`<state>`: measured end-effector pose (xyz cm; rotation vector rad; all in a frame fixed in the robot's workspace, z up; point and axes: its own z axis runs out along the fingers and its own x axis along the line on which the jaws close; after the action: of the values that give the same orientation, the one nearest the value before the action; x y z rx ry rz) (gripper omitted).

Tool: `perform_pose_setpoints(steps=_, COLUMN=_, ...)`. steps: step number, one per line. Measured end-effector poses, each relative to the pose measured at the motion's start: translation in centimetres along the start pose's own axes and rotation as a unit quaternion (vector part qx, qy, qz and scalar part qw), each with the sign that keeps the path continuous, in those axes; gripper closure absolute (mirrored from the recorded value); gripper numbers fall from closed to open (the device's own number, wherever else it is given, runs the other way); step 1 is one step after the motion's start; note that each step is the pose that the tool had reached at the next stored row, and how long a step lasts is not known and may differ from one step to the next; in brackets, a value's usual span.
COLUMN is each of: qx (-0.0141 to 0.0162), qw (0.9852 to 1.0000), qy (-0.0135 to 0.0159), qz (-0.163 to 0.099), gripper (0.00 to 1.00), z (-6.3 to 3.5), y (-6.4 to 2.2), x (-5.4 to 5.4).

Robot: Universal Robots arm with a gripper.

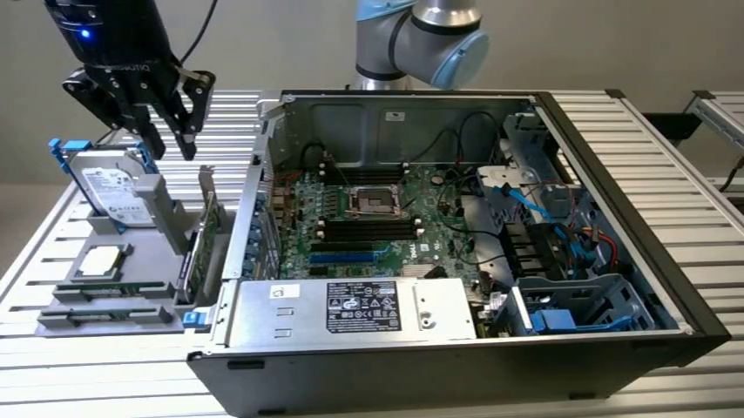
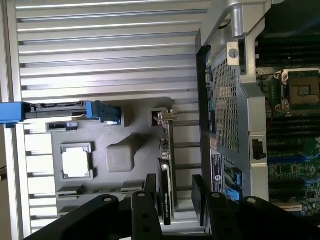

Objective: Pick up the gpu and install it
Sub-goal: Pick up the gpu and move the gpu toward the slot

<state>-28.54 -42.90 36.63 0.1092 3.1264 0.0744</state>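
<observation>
The claw (image 1: 171, 144) hangs released, its black fingers (image 1: 186, 122) spread apart and holding nothing. In the wrist view the two fingertips of the claw (image 2: 174, 182) stand well apart, with free space on their inner sides.

The gpu (image 1: 200, 252) sits below the claw, not touched by it, standing on its long edge in a slot of the grey holder tray (image 1: 70, 318). Seen from the wrist, the gpu (image 2: 166, 175) appears edge-on as a thin strip lying under the gap between the fingers, nearer one finger than the other. Its long axis runs level and crosswise to the line joining the fingertips, so its flat faces turn toward the fingers. Its silvery bracket end (image 2: 165, 117) points toward the top of the wrist view.

On one side of the claw, beyond the card, stands the hard drive (image 1: 111, 187) with blue rails. On the other side is the open computer case (image 1: 465, 348), whose side wall runs parallel to the card.
</observation>
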Motion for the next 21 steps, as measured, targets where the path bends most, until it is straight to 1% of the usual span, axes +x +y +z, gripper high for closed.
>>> perform_pose_setpoints(steps=2, qx=0.0000, qw=1.0000, qy=0.0002, qz=-0.001, gripper=0.58, z=0.29, y=-0.17, x=0.0)
perform_pose_setpoints(steps=5, qx=0.0001, qw=1.0000, qy=0.0014, qz=-0.001, gripper=0.58, z=0.61, y=-0.57, x=0.0)
perform_pose_setpoints(steps=11, qx=0.0003, qw=1.0000, qy=0.0058, qz=-0.003, gripper=0.58, z=1.20, y=-1.55, x=-0.1)
perform_pose_setpoints(steps=14, qx=0.0004, qw=1.0000, qy=0.0063, qz=-0.004, gripper=0.58, z=1.71, y=-1.88, x=-0.1)
perform_pose_setpoints(steps=21, qx=0.0004, qw=0.9999, qy=0.0066, qz=-0.008, gripper=0.58, z=2.96, y=-2.50, x=0.0)
